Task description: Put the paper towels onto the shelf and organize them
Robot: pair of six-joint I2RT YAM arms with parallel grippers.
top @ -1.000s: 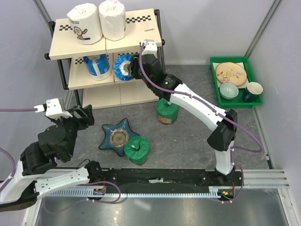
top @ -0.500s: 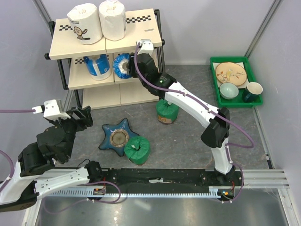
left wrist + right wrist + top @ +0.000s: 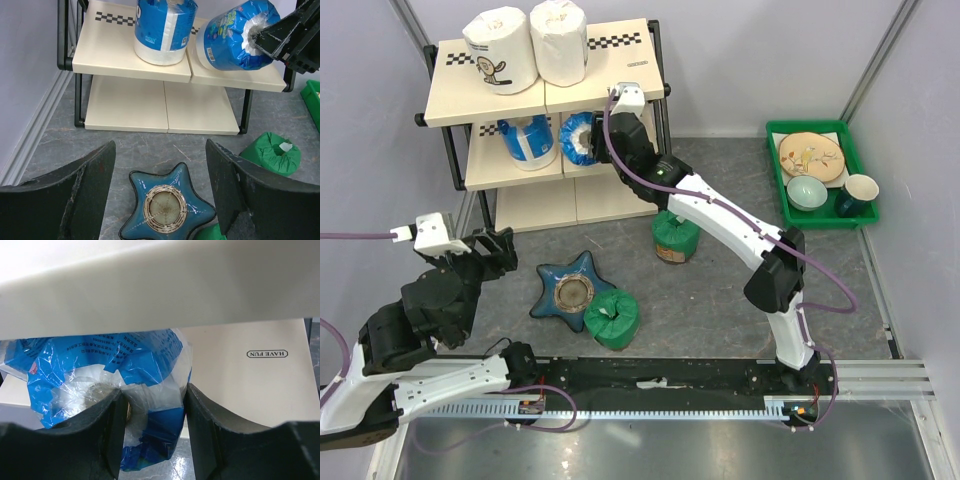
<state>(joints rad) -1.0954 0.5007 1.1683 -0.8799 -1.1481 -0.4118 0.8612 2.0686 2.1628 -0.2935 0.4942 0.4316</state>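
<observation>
Risk, roll tipping: the tilted blue roll (image 3: 232, 35) leans on the shelf's (image 3: 605, 85) middle board near its front edge. If let go at this angle, it could roll off onto the grey surface (image 3: 720, 290).
Risk, cause: the slick plastic wrap may slip or tear where it is pinched.
Risk, neighbour: pushing further left could knock the upright blue roll (image 3: 162, 30) just beside it.
Right hand (image 3: 152, 407): closed on the tilted blue roll's end, gripping wrap and paper by the core, under the top board.
Left hand (image 3: 160, 167): open and empty, hovering above the blue star-shaped dish (image 3: 165, 207).
Look of the roll: fat cylinder, crinkly blue printed film, white paper showing at the end.
Other rolls: two white rolls (image 3: 528, 45) upright on the top board; two green rolls (image 3: 675, 237) (image 3: 612, 318) wait on the surface.
</observation>
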